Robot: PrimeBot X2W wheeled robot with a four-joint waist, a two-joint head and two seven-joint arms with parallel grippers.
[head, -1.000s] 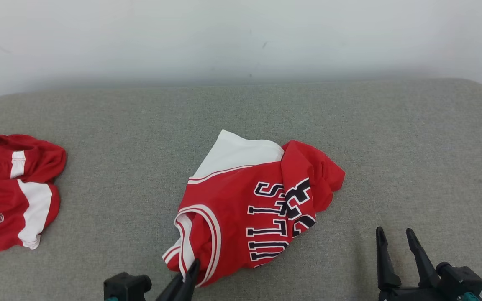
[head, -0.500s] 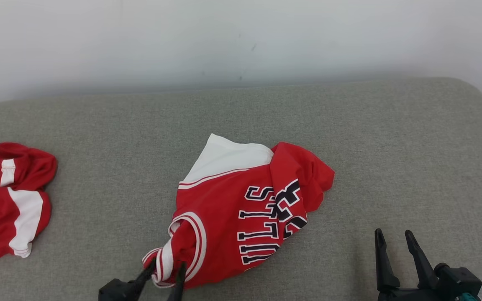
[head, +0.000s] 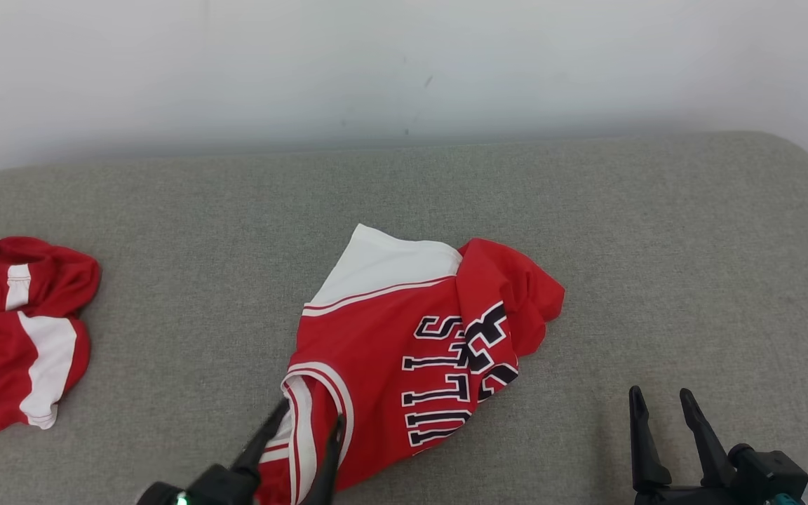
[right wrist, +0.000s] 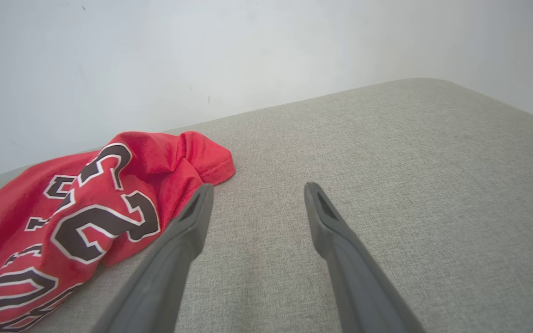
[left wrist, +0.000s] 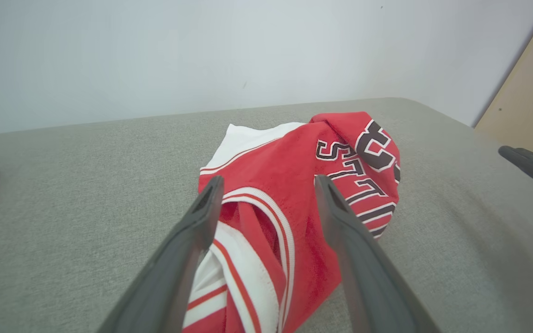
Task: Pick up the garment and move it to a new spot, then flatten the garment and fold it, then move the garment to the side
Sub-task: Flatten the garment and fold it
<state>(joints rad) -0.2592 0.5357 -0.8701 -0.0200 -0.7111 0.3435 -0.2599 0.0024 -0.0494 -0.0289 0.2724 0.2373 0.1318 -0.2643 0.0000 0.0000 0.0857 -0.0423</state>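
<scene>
The garment [head: 404, 351] is a red jersey with white trim and black lettering, lying crumpled in the middle of the grey cushion [head: 656, 245]. Its near armhole edge lies between the spread fingers of my left gripper [head: 309, 414], which stands open at the bottom of the head view. From the left wrist the jersey [left wrist: 294, 185] shows past the open left gripper [left wrist: 269, 182], its trimmed edge lying loose between the fingers. My right gripper [head: 658, 398] is open at the lower right, apart from the cloth. From the right wrist, the jersey [right wrist: 86, 199] lies left of the right gripper [right wrist: 257, 189].
A second red and white garment [head: 15, 330] lies bunched at the cushion's left edge. A pale wall [head: 404, 63] runs behind the cushion. A light wooden panel [left wrist: 530, 106] stands at the right in the left wrist view, where the right gripper's dark fingertip [left wrist: 530, 166] also shows.
My left gripper went from shut on the jersey's near edge to fully open, and the cloth has dropped back onto the cushion. The head camera shifted slightly. The right gripper stayed put.
</scene>
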